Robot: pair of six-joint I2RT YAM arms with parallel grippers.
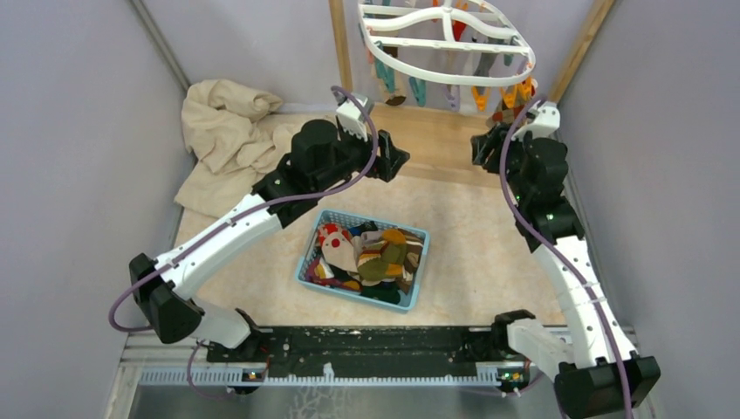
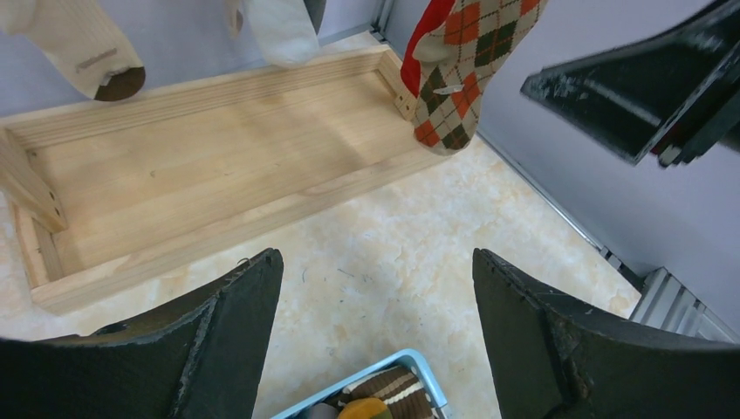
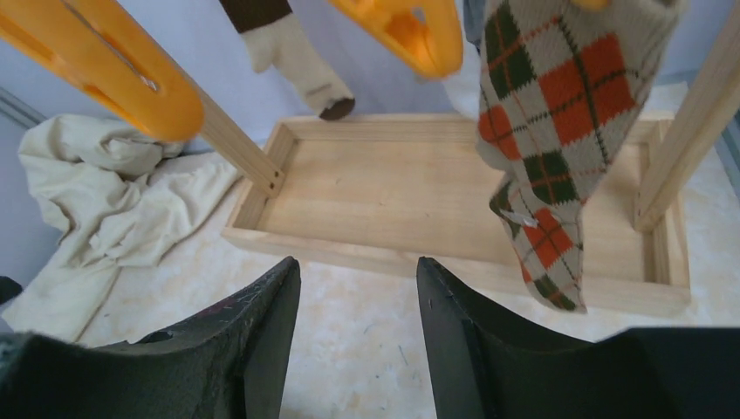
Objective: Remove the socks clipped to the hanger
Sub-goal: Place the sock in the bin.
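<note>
In the top view, the white plastic oval hanger (image 1: 445, 44) with inner spokes and orange and teal clips hung at the upper centre of the frame, above a light wooden tray-shaped base (image 1: 436, 144) on the mottled beige counter (image 1: 471, 253). A cream, orange and dark green argyle fabric sock (image 2: 462, 70) (image 3: 558, 131) was still hanging at the upper right of both wrist views, over the right end of that base. A cream sock with a brown toe (image 2: 83, 48) (image 3: 301, 61) dangled at the upper left, beside large orange clips (image 3: 113, 78). Lower centre in the top view, a light blue plastic basket (image 1: 375, 222) held a heap of mixed socks (image 1: 371, 257). A crumpled beige cloth (image 1: 222, 131) lay at the upper left. The left arm (image 1: 227, 231) reached up towards the base; its jaws stood wide apart with nothing between them. The right arm (image 1: 567, 262) rose at the right below the hanger; its jaws were parted more narrowly, also holding nothing.
</note>
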